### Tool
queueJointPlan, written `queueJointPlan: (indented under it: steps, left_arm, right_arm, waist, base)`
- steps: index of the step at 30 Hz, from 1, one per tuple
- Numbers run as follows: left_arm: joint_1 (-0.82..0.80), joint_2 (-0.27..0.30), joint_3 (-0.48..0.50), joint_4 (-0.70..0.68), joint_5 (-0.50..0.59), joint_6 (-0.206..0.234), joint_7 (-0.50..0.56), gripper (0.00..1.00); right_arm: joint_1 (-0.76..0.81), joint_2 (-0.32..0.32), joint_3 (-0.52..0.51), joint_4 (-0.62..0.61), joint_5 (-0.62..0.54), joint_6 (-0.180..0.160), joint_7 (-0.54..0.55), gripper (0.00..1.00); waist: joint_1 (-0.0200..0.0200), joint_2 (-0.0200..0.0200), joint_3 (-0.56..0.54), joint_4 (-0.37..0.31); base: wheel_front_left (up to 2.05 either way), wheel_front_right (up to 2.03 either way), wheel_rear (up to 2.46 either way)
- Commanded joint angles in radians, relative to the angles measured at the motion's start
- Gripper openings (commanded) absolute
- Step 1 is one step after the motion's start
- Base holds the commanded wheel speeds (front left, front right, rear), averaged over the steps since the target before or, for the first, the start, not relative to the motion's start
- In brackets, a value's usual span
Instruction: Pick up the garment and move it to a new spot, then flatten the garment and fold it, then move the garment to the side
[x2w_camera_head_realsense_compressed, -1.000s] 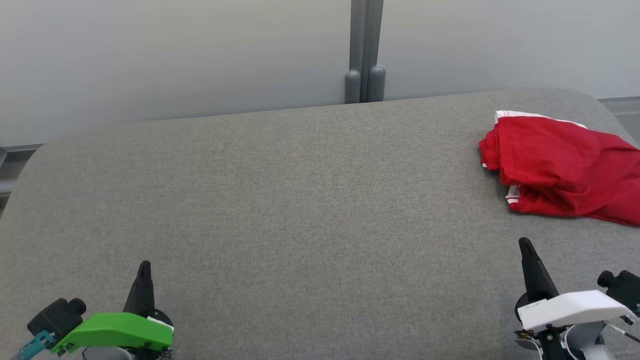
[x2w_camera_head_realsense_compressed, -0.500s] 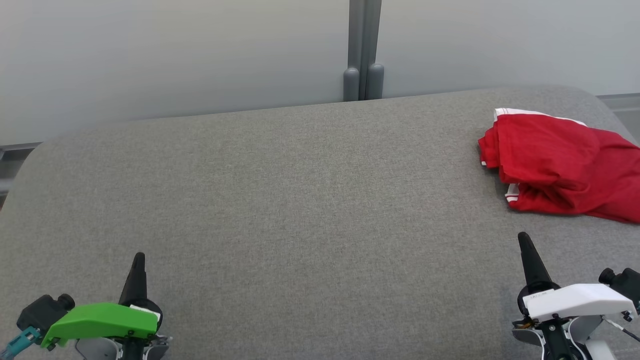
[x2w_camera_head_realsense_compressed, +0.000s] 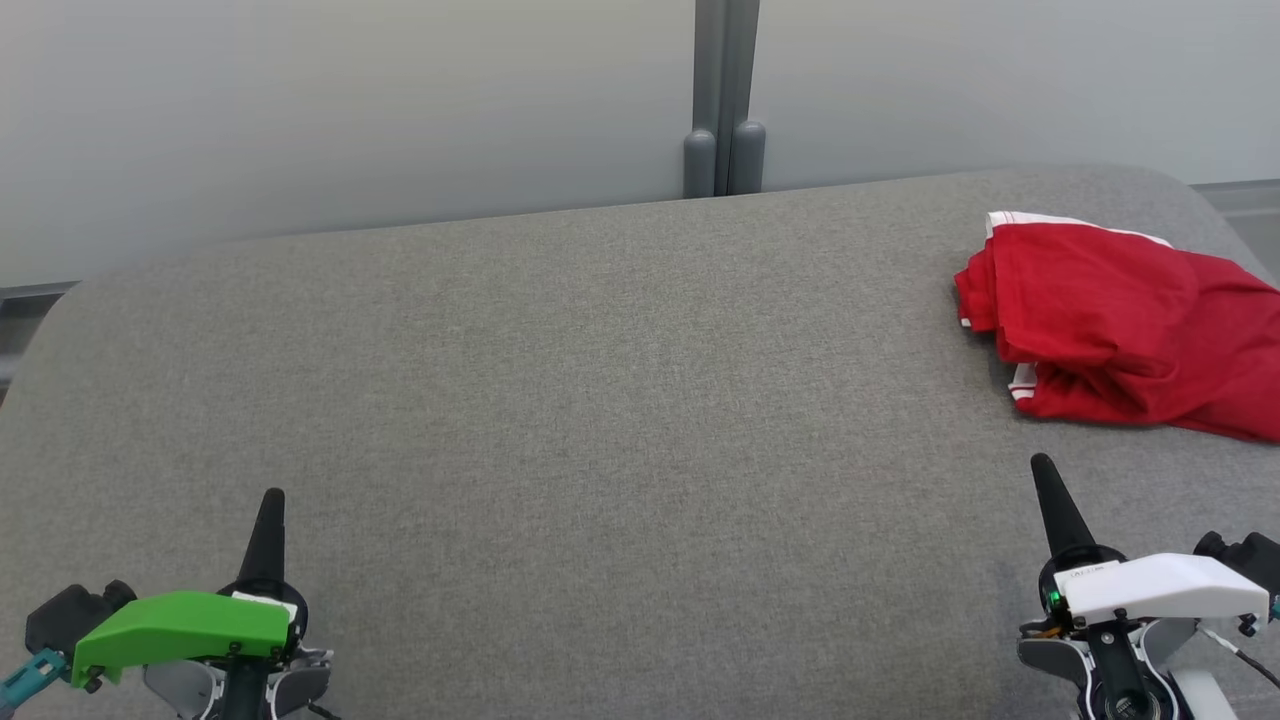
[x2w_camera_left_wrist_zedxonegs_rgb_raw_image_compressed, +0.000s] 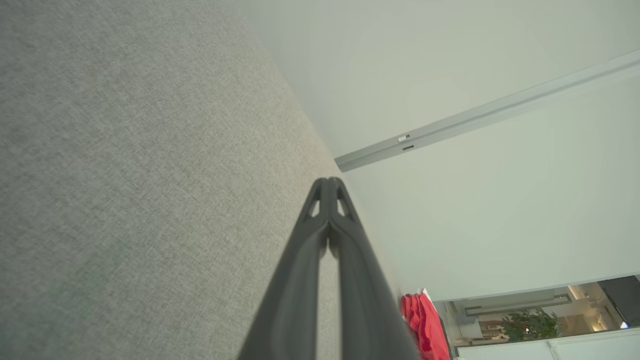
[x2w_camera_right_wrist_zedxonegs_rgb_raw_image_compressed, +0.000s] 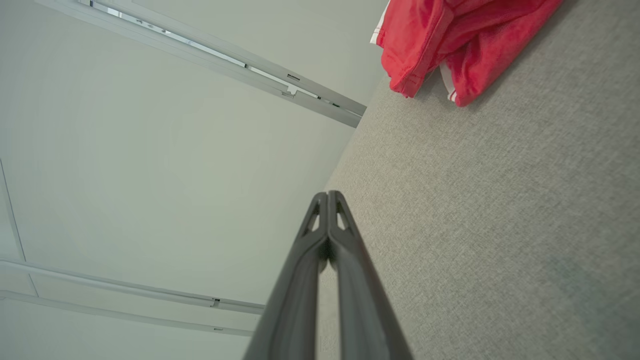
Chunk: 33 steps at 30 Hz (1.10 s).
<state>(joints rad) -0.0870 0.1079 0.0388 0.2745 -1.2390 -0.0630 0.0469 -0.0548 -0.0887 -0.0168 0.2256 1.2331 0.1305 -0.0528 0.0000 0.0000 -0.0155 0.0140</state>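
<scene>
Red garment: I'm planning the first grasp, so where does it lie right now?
In the head view the red garment lies bunched at the far right of the grey cushioned surface, ahead of the shut right gripper, untouched.

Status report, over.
Left end effector shut, empty. Right end effector shut, empty. Red garment bunched, far right on grey surface, untouched. Nothing in the way.

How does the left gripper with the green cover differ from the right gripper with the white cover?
The left gripper wears a green cover, the right gripper a white one. The right gripper sits near the crumpled red garment with white trim; the left gripper is far across the grey fabric surface from it. Both are shut and hold nothing.
</scene>
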Motion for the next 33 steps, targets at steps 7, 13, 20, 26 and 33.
queueJointPlan:
  steps: [7,13,20,26,33]
  left_arm:
    - [-0.041,-0.011,0.033,0.005,-0.069,-0.019,0.028,0.00]
    - [-0.049,-0.016,0.050,0.012,-0.112,-0.027,0.046,0.00]
    - [-0.060,-0.023,0.066,0.019,-0.152,-0.035,0.063,0.00]
    - [-0.068,-0.030,0.081,0.026,-0.192,-0.041,0.078,0.00]
    - [-0.078,-0.038,0.098,0.033,-0.235,-0.049,0.096,0.00]
  right_arm:
    - [-0.034,0.003,-0.011,0.005,0.075,0.000,0.019,0.00]
    - [-0.042,0.009,-0.016,0.011,0.121,0.000,0.029,0.00]
    - [-0.049,0.014,-0.020,0.017,0.165,0.000,0.040,0.00]
    - [-0.058,0.019,-0.024,0.023,0.207,0.000,0.050,0.00]
    - [-0.064,0.025,-0.028,0.030,0.253,0.000,0.060,0.00]
  waist:
    - [0.0000,0.0000,0.003,-0.002]
    - [0.0000,0.0000,0.006,-0.003]
    - [0.0000,0.0000,0.009,-0.005]
    - [0.0000,0.0000,0.011,-0.007]
    - [0.0000,0.0000,0.015,-0.008]
  base:
    - [0.00,0.00,0.00]
    - [0.00,0.00,0.00]
    - [0.00,0.00,0.00]
    - [0.00,0.00,0.00]
    - [0.00,0.00,0.00]
